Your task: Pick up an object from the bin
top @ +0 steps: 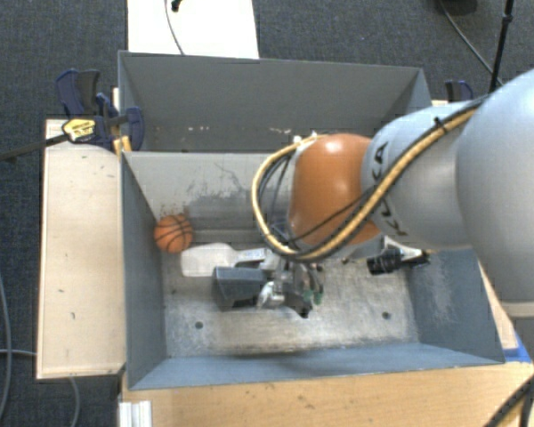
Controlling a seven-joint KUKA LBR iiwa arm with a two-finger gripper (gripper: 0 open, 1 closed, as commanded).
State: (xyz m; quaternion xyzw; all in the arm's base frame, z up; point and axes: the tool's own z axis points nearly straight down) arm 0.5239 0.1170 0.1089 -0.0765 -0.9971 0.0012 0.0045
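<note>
My gripper (295, 297) is low over the bin floor, near the middle, below the orange wrist cover. Right at its left side lies a dark grey boxy block (238, 286); it looks to be touching the gripper, and I cannot tell whether it is held. A white oblong thing (208, 259) lies just behind the block. Further left, against the bin's left wall, rests a small orange basketball (173, 234).
A small black and white item (392, 261) lies on the floor to the right of the gripper, partly under the arm. The arm and its orange cover hide the bin's middle and right back. Bare floor shows along the front.
</note>
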